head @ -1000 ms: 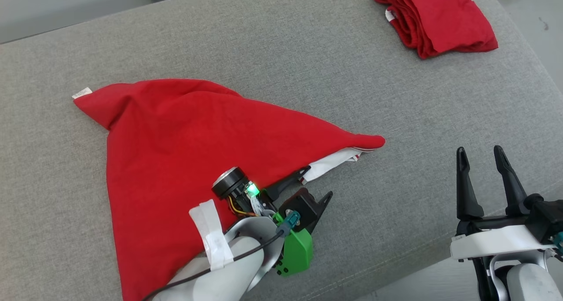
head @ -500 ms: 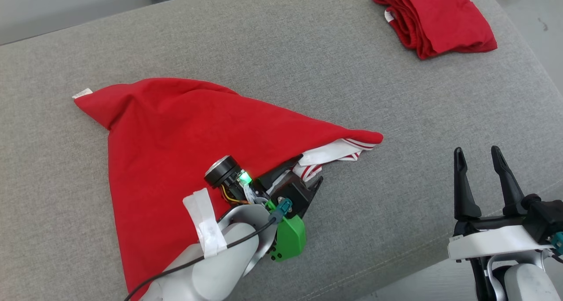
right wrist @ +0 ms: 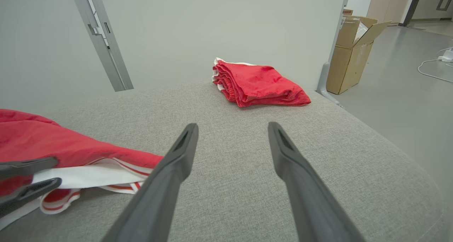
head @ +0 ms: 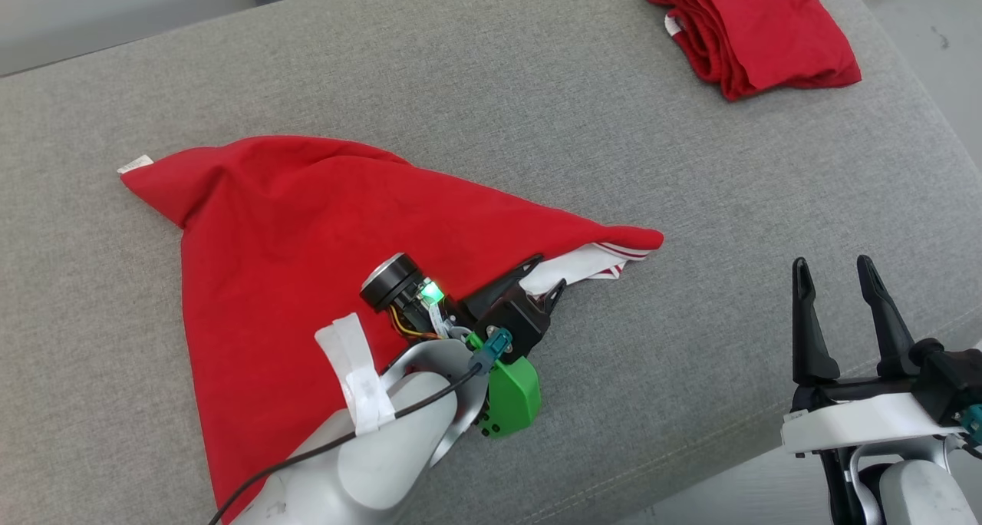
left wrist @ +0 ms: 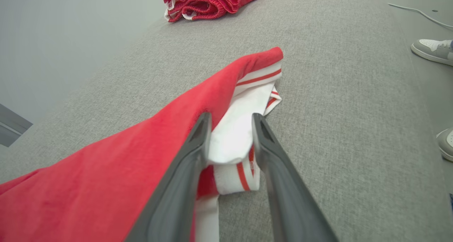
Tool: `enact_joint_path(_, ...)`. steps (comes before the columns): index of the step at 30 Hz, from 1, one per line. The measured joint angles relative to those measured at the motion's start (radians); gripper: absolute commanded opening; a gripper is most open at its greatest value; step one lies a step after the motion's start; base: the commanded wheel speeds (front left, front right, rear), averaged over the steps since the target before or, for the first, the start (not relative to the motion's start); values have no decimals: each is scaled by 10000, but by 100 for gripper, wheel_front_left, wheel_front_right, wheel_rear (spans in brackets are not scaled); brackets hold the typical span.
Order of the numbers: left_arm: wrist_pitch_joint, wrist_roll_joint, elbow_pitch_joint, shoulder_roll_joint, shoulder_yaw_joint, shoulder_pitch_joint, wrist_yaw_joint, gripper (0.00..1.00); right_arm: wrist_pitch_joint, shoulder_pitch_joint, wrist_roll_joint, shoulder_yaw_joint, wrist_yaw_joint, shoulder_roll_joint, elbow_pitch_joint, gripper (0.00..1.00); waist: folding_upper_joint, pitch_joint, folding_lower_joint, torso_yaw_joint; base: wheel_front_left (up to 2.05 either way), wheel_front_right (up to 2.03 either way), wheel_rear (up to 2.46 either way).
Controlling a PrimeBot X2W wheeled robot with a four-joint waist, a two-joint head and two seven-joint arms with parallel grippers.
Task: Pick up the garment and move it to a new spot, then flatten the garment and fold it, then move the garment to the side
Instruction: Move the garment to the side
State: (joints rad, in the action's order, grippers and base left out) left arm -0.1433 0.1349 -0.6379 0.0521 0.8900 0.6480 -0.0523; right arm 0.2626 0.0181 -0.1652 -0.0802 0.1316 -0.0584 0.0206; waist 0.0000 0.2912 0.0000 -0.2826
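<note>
The red garment [head: 307, 226] lies spread in a rough triangle on the grey cushion [head: 537, 110], with its white, red-striped waistband [head: 583, 264] showing at the right tip. My left gripper [head: 549, 273] is at that band. In the left wrist view its fingers [left wrist: 231, 118] are closing on a fold of the white band [left wrist: 230, 136] between them, under the red edge [left wrist: 106, 171]. My right gripper [head: 834, 264] stands open near the cushion's front right, apart from the garment. In the right wrist view it [right wrist: 231, 127] holds nothing, and the left gripper [right wrist: 58, 170] shows at the far left.
A folded stack of red garments [head: 759, 26] lies at the cushion's far right corner. The cushion's front edge [head: 690, 463] runs just below the right gripper. A person's shoes [left wrist: 431, 49] stand on the floor beside the cushion, and a cardboard box [right wrist: 354, 51] stands beyond it.
My left gripper has moved forward onto the waistband and its fingers have narrowed around the white fold. The red edge has lifted slightly. The right gripper stayed put.
</note>
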Motion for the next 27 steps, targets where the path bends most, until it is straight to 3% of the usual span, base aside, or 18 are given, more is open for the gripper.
enact_joint_path(4,0,96,-19,-6,61,78,48,33,0,0,-2,-29,0,0,23,100,0,33,0,-4,0,0,0)
enact_joint_path(9,2,242,-123,-8,142,165,86,24,0,2,-2,-56,0,8,50,100,0,48,0,4,0,0,0)
enact_joint_path(11,0,282,-167,-13,171,175,88,11,0,5,-2,-75,0,10,50,100,0,49,0,16,0,0,0)
enact_joint_path(12,-4,303,-198,-13,182,179,88,0,0,10,-2,-84,0,12,50,100,0,48,0,23,0,0,0)
enact_joint_path(16,-77,336,-301,-13,257,180,104,0,0,12,-2,-100,0,23,65,100,0,26,0,46,0,0,0)
enact_joint_path(18,-79,378,-290,-13,301,177,132,11,0,11,-4,-127,0,27,67,100,0,8,0,64,0,0,0)
enact_joint_path(20,-75,405,-268,-15,359,162,130,0,0,5,-4,-157,0,29,69,100,0,-12,0,87,0,0,0)
enact_joint_path(27,-92,533,-144,4,422,122,82,0,2,-16,-6,-169,0,35,104,100,0,-70,0,164,0,0,0)
